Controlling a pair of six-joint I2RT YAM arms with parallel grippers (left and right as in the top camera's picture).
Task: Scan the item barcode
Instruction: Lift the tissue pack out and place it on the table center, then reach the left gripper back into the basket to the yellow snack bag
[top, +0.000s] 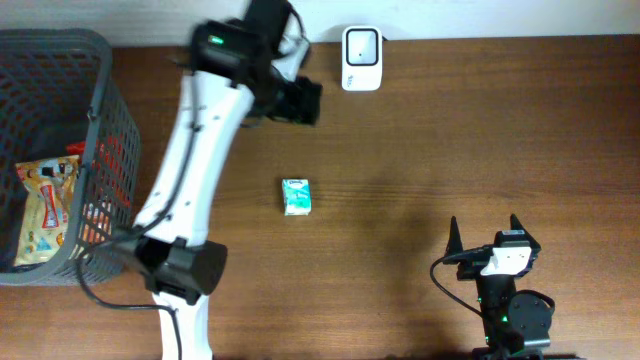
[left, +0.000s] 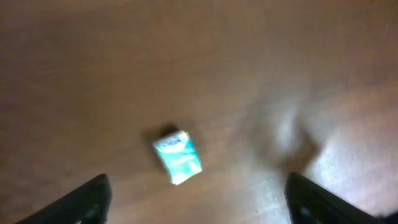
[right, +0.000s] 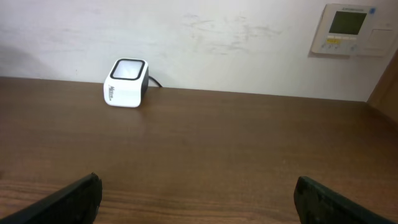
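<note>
Packet (top: 296, 196) centre; scanner (top: 361, 45) behind it; basket (top: 112, 112) far left

The left arm (top: 195, 150) is a long white link set between bulky black joint housings, with a small green light (top: 213, 41) glowing on the upper housing and a thin black cable (top: 100, 290) looping out near its lower end. The right arm (top: 508, 262) is mostly black, with a white block on top, a green dot (top: 504, 320) on its round base and a black wire (top: 440, 272) curving at its side. In both wrist views the jaws show as matte black wedges in the lower corners.
</note>
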